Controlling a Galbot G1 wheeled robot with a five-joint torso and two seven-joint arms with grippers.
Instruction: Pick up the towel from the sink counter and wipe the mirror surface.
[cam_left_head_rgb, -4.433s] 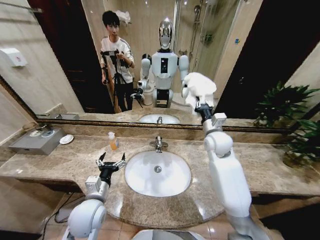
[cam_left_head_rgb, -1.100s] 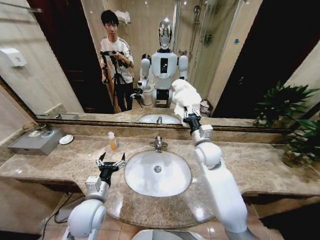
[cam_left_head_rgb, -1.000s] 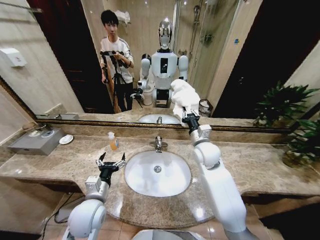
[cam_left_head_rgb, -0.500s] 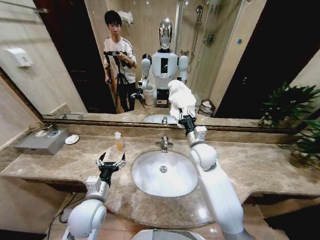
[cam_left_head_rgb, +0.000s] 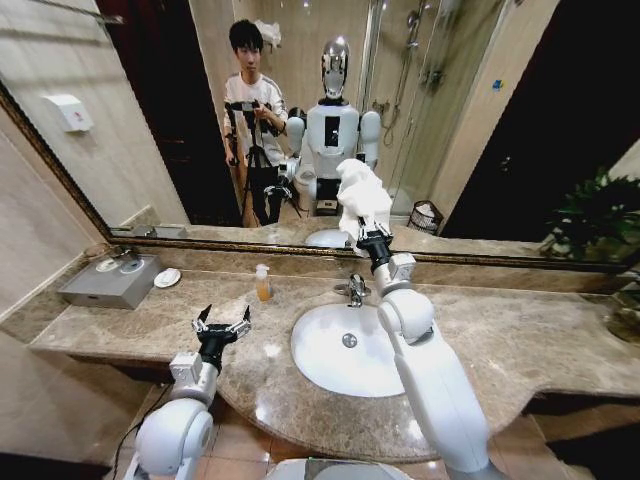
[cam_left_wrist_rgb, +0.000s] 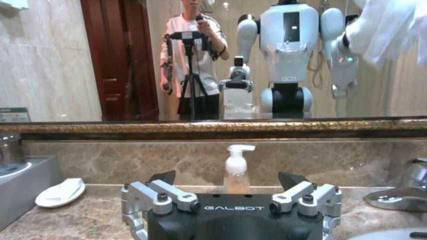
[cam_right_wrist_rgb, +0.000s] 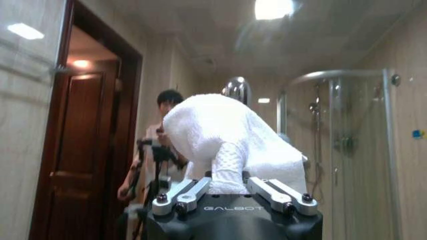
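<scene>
The right hand (cam_left_head_rgb: 371, 243), clamped on the towel (cam_left_head_rgb: 362, 198), holds it against the mirror (cam_left_head_rgb: 480, 120) at frame centre; the left hand (cam_left_head_rgb: 222, 325) hovers with fingers apart, lower left.

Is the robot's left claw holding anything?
No, the left gripper hovers open and empty over the sink counter, while the right gripper grips the towel.

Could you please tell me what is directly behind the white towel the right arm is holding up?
The large bronze-framed wall mirror. The white terry towel, in the right end effector, covers that glass patch.
</scene>
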